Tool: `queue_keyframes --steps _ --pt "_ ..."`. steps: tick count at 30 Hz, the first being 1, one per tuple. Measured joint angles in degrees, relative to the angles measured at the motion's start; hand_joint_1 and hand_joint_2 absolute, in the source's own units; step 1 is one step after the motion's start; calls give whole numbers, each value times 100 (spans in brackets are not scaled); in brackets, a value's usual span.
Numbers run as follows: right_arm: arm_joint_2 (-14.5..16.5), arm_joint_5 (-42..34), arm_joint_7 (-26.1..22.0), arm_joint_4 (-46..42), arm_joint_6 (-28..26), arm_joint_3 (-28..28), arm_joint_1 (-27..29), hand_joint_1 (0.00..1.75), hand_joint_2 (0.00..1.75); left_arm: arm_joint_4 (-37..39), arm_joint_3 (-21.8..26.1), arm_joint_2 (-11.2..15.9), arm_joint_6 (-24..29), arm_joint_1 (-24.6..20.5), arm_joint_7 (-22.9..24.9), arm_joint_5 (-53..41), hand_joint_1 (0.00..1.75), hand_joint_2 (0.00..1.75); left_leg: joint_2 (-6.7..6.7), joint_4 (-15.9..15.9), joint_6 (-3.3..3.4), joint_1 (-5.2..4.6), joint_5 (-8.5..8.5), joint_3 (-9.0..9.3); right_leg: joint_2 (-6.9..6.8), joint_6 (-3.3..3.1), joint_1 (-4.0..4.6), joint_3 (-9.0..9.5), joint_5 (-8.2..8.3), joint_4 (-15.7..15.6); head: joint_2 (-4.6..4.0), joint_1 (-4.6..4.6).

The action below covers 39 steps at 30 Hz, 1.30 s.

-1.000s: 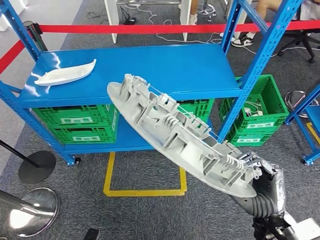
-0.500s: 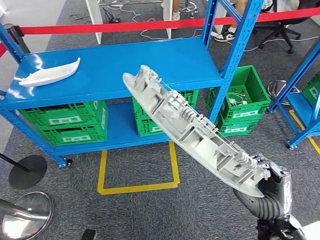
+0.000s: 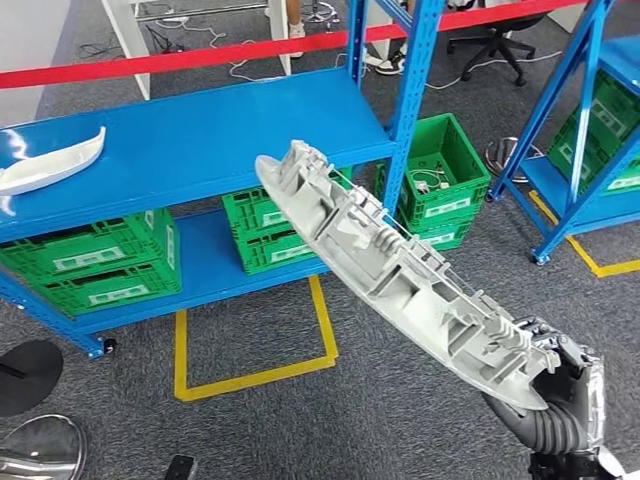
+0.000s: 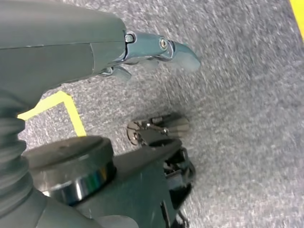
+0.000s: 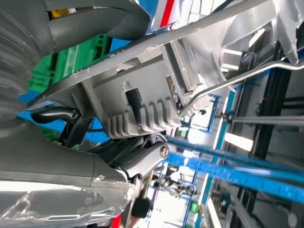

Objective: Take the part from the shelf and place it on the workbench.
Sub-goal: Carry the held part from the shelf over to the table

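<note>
One grey part (image 3: 392, 270) rode clear of the shelf (image 3: 189, 140) — clasped at its near end by the right hand (image 3: 555, 385). Across the last second the view swung right, shelf sliding left — the turn toward the workbench looked begun. The left hand (image 4: 107, 52) hung empty, fingers apart.

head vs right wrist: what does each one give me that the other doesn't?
Head view alone: the whole grey part end to end, a second white part lying on the blue shelf, green crates, the yellow floor marking.

Right wrist view alone: close detail where the hand meets the part, a ribbed block and a thin metal rod running along it.

Both: the right hand holding the grey part at one end, with blue shelving behind.
</note>
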Motion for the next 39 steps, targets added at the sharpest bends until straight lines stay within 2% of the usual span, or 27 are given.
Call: queue_keyframes --steps 2,4,6,7,8,9,10,11,13,15,16,17,19,21,23,24,25,27,28,29,30,32,34,35,37,38,39 --pt "20 0 15 -52 -8 -48 83 175 175 0 16 -9 6 -8 80 -39 0 175 46 19 -52 7 -13 -10 110 -88 -8 -40 29 25 0 -13" --pt "50 41 32 -126 -8 -81 161 175 175 0 19 -14 41 -10 206 -102 0 175 -104 265 -102 24 -222 -117 213 -166 -19 -77 66 22 0 -21" --pt "79 101 43 -215 -9 -87 229 175 175 0 20 -13 41 4 291 -139 0 175 -320 964 -121 31 -623 -438 328 -223 -19 -125 101 21 0 -34" --pt "88 126 44 -255 -9 -91 266 175 175 0 21 -10 21 18 310 -147 0 175 -366 1353 -116 30 -783 -622 394 -243 -11 -150 115 22 0 -36" --pt "93 143 46 -289 -10 -96 304 175 175 0 22 -8 -6 31 316 -152 0 175 -389 1621 -104 27 -851 -751 467 -255 -2 -169 126 23 0 -37" --pt "96 153 46 -312 -9 -103 332 175 175 0 23 -6 -37 40 315 -161 0 175 -402 1689 -84 23 -806 -784 543 -263 7 -180 136 23 0 -36" --pt "99 157 43 -325 -5 -109 349 175 175 0 23 -4 -67 43 309 -173 0 175 -418 1530 -58 19 -659 -707 619 -263 13 -185 145 24 0 -36" --pt "106 157 32 -333 2 -114 356 175 175 0 23 0 -91 39 303 -189 0 175 -469 1199 -27 16 -454 -542 696 -256 16 -186 155 24 0 -36" --pt "120 151 4 -338 21 -116 344 175 175 0 23 15 -121 24 291 -209 0 175 -724 437 33 25 -152 -174 834 -225 25 -207 170 41 0 -33" --pt "131 145 -10 -345 30 -116 331 175 175 0 23 23 -129 8 287 -215 0 175 -895 77 51 27 -96 -16 949 -164 12 -262 197 49 0 -31" --pt "134 144 -10 -349 30 -116 330 175 175 0 23 22 -133 3 286 -216 0 175 -858 42 55 27 -99 -9 1008 -126 1 -291 218 40 0 -29" --pt "138 144 -11 -352 30 -118 337 175 175 -1 23 24 -135 -3 285 -217 0 175 -802 36 76 28 -82 -13 1008 -90 -9 -322 233 37 0 -32" --pt "142 169 -14 -359 25 -120 335 175 175 -4 25 22 -123 -11 277 -216 0 175 -691 4 126 45 -48 -8 759 -24 5 -430 125 197 0 3" --pt "142 287 -32 -364 -17 -115 306 175 175 -7 28 25 -91 -7 256 -208 0 175 -615 -6 149 46 -41 -10 432 26 9 -691 -219 780 0 41" --pt "139 453 -50 -350 -126 -110 269 175 175 -7 38 36 -68 5 212 -185 0 175 -567 -5 154 40 -41 -23 341 60 -8 -969 -520 1457 0 44" --pt "132 512 -54 -334 -183 -109 245 175 175 -7 46 40 -63 7 184 -170 0 175 -558 -3 151 40 -38 -29 328 70 -12 -993 -535 1578 0 45" --pt "124 543 -53 -312 -224 -108 217 175 175 -7 54 43 -63 6 156 -154 0 175 -562 -2 146 40 -33 -30 329 73 -17 -891 -436 1452 0 46" --pt "101 561 -54 -268 -254 -103 144 175 175 -7 68 39 -63 -2 111 -130 0 175 -601 3 125 41 -22 -27 422 65 -33 -430 -126 695 0 46" --pt "92 561 -55 -248 -256 -95 110 175 175 -7 74 36 -64 -12 97 -125 0 175 -631 14 105 33 -15 -36 484 46 -38 -215 -27 335 0 45" --pt "83 560 -57 -230 -256 -84 85 175 175 -7 79 32 -63 -20 90 -126 0 175 -662 24 78 25 -3 -52 531 23 -40 -79 17 105 0 42" --pt "75 560 -59 -213 -256 -71 68 175 175 -7 86 27 -61 -25 92 -128 0 175 -691 30 47 21 12 -73 553 -5 -34 -32 8 24 0 39" --pt "54 559 -61 -182 -261 -55 44 175 175 -7 105 15 -46 -20 103 -132 0 175 -738 32 -17 30 36 -107 481 -82 -20 -43 29 31 0 36" --pt "32 558 -63 -165 -267 -47 25 175 175 -7 128 6 -27 -13 116 -132 0 175 -687 175 -71 37 -76 -189 403 -166 -25 -47 54 10 0 20" --pt "26 557 -65 -162 -268 -40 20 175 175 -7 140 4 -21 -16 119 -132 0 175 -639 402 -93 37 -221 -302 358 -204 -32 -51 67 -5 0 7" --pt "22 555 -69 -156 -275 -28 20 175 175 -7 158 1 -15 -23 122 -132 0 175 -563 1160 -121 39 -595 -667 260 -246 -21 -72 73 -6 0 -14" --pt "21 555 -70 -150 -280 -23 20 175 175 -7 164 1 -15 -19 122 -131 0 175 -554 1498 -128 41 -713 -829 208 -254 -15 -80 74 -6 0 -13" --pt "20 555 -70 -143 -284 -19 19 175 175 -7 168 1 -15 -11 122 -131 0 175 -550 1675 -130 40 -732 -912 158 -257 -9 -82 75 -6 0 -14"
